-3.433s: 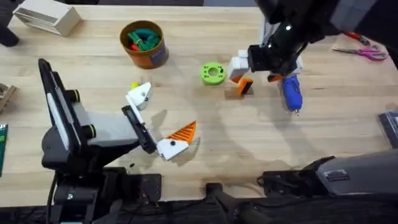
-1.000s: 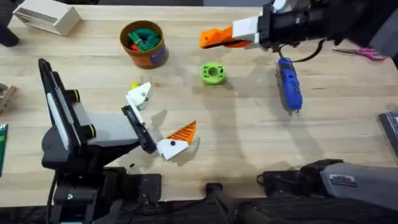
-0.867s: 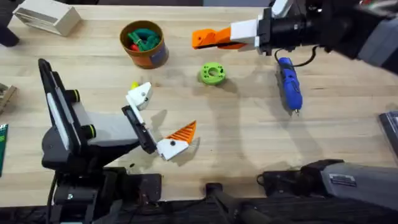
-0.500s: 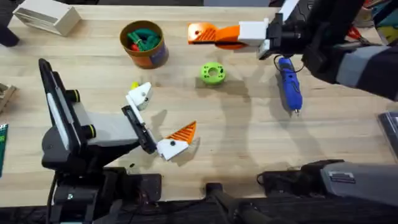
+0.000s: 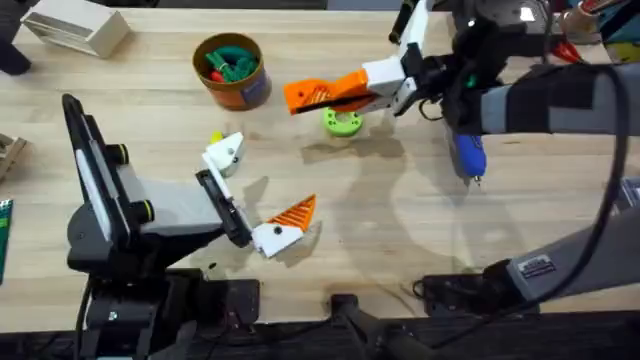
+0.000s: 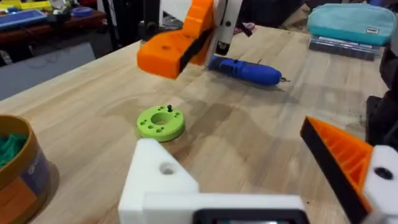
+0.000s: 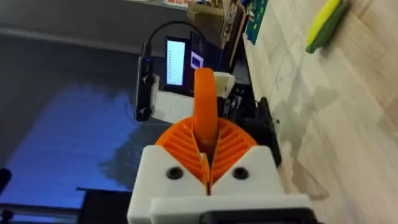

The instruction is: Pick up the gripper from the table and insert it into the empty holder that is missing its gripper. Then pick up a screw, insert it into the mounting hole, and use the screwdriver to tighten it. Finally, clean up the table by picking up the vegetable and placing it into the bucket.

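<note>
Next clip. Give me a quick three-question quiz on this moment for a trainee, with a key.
1. True or false: the blue screwdriver lies on the table with no gripper on it.
2. What is the right gripper shut on? A) a metal spoon B) the loose orange tip C) a paper cup
3. Fill in: of the open left gripper's two fingers, ___ carries an orange pad.
Key: 1 true; 2 B; 3 one, since the other finger is the bare white holder.
</note>
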Tool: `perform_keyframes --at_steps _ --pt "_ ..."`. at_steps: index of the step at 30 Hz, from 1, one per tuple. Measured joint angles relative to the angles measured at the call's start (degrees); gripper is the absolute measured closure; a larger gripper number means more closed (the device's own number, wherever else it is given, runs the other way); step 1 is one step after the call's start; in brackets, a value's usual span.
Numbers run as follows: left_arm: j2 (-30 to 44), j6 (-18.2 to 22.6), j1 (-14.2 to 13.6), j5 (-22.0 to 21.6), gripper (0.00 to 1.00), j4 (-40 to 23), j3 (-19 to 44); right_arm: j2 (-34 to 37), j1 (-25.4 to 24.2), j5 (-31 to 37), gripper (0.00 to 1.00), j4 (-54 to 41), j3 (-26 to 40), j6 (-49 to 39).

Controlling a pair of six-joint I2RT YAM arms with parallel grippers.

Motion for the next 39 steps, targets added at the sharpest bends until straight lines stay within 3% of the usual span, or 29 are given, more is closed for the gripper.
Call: perform_keyframes --at_steps 11,21,39 --pt "0.0 0.0 0.0 0.0 0.016 0.0 0.0 3.3 5.6 0.0 0.983 0.2 0.0 3.1" --pt "0.0 0.0 0.0 0.0 0.015 0.0 0.0 6.0 11.8 0.0 0.983 -0.1 -0.5 -0.4" --pt "0.0 0.0 0.0 0.0 0.015 0.0 0.0 6.0 13.5 0.0 0.983 -0.3 -0.5 -5.3"
